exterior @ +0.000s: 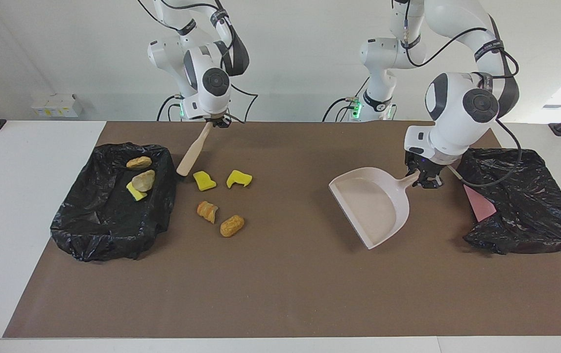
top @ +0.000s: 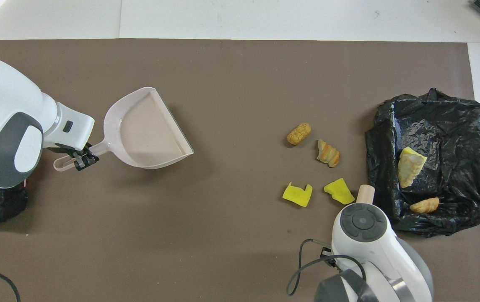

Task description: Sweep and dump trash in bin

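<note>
A: Status on left end effector (exterior: pixel 420 177)?
B: Clamped tight on dustpan (exterior: pixel 376 203) handle. Pan hanging tilted over brown mat (exterior: pixel 285 289), mouth turned toward the loose trash, well apart from it. Just beside black bag with pink sheet (exterior: pixel 478 203) at left arm's end of table (exterior: pixel 25 235).

A: Right end effector (exterior: pixel 214 122)?
B: Partly closed on top of brush (exterior: pixel 191 153) handle. Brush slanting down, bristle end low between rim of black-lined bin (exterior: pixel 109 220) and nearest yellow sponge chunk (exterior: pixel 204 181). Contact with mat: cannot tell.

A: Trash vs. the bin?
B: Four pieces loose on mat beside bin, toward left arm's end. That sponge chunk closest to bin; second yellow sponge chunk (exterior: pixel 239 178) next to it, a bit farther from bin. Croissant-like lump (exterior: pixel 207 211) and orange-brown bread roll (exterior: pixel 231 225) farther from robots than the sponges, close together.

A: Inside bin?
B: Three pieces, all at end of bin nearer robots: bread lump (exterior: pixel 139 162), pale beige lump (exterior: pixel 143 181) lying on yellow sponge piece (exterior: pixel 134 191).
</note>
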Tool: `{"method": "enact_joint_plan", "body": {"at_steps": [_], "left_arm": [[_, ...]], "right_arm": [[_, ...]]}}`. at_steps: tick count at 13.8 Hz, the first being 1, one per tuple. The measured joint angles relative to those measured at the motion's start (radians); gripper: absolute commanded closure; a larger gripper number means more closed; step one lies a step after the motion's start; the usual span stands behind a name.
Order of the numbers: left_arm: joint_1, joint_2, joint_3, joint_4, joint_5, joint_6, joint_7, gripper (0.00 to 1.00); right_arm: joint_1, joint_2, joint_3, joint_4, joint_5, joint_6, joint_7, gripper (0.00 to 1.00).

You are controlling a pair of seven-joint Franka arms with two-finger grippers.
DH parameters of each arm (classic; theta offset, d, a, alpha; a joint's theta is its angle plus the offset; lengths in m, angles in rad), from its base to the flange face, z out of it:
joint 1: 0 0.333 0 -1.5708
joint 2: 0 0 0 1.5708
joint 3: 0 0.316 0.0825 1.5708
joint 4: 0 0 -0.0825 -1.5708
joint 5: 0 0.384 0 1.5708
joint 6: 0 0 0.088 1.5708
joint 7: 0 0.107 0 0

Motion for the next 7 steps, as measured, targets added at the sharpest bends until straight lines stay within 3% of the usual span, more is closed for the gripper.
{"method": "enact_joint_plan", "body": {"at_steps": [4, 7], "left_arm": [[-0.085, -0.016, -0.008, -0.079, 0.077, 0.063, 0.064, 1.0], [-0.16, -0.068, -0.011, -0.177, 0.106, 0.111, 0.055, 1.0]], "right_arm": [[0.01, 0.027, 0.006, -0.006, 0.016, 0.085, -0.005, 1.0], [0.056, 0.1, 0.008, 0.049, 0.083, 0.129, -0.004, 1.0]]}}
